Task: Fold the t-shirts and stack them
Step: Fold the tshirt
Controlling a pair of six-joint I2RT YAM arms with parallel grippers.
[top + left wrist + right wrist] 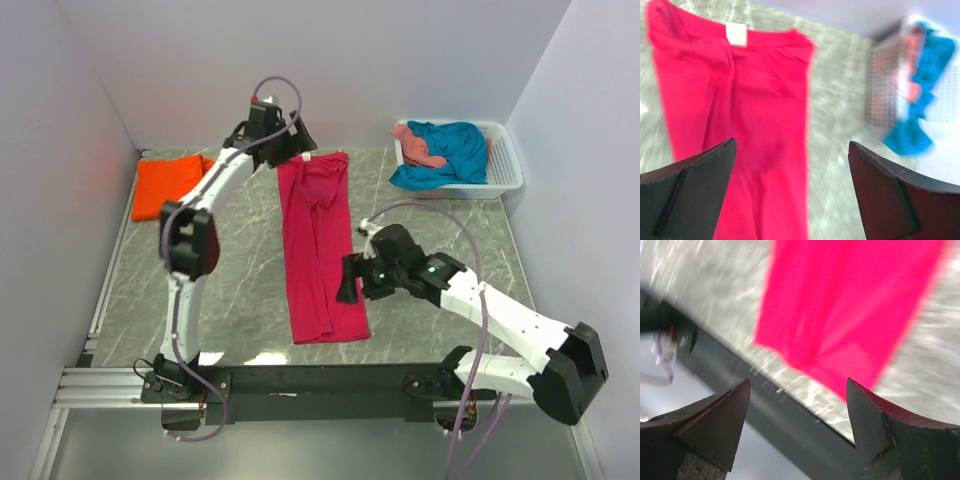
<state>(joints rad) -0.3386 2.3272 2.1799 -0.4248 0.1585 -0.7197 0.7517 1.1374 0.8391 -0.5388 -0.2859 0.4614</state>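
A magenta-pink t-shirt [318,245] lies on the table as a long narrow folded strip, collar end at the back; it also shows in the left wrist view [735,115] and the right wrist view [850,305]. An orange t-shirt [168,186] lies folded at the far left. A teal-blue t-shirt [447,152] and a salmon-pink t-shirt [417,144] lie crumpled in the basket. My left gripper [297,143] is open and empty above the strip's collar end. My right gripper [349,279] is open and empty by the strip's right edge, near its front end.
A white slatted basket [504,161] stands at the back right, also blurred in the left wrist view [880,85]. The grey marble table [240,270] has a dark rail [320,380] along its front edge. Walls close in on the left, back and right.
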